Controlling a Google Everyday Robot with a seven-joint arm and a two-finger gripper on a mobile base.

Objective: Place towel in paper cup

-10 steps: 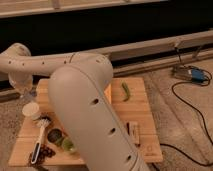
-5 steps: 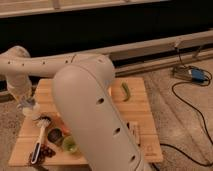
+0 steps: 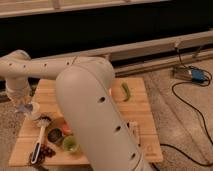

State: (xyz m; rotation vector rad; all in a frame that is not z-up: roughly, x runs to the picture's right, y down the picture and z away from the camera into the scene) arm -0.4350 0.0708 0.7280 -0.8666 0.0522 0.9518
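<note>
The paper cup [image 3: 35, 111], short and white, stands near the left edge of the wooden table [image 3: 142, 117]. My gripper [image 3: 23, 104] hangs from the wrist at the far left, right over the cup's left rim. A small grey-blue scrap, the towel [image 3: 22, 107], shows at the gripper's tip, touching or just above the rim. I cannot tell whether it is still gripped. My bulky arm fills the foreground and hides the middle of the table.
A white-handled brush [image 3: 40, 136], a dark round tin [image 3: 55, 135], a small green cup [image 3: 70, 145] and dark grapes [image 3: 47, 150] lie in front of the paper cup. A green pepper [image 3: 125, 91] lies at the back. A blue box [image 3: 198, 75] with cables sits on the floor at right.
The gripper has come down and slightly to the left, from above the paper cup to its rim. The grey-blue scrap now shows at the rim.
</note>
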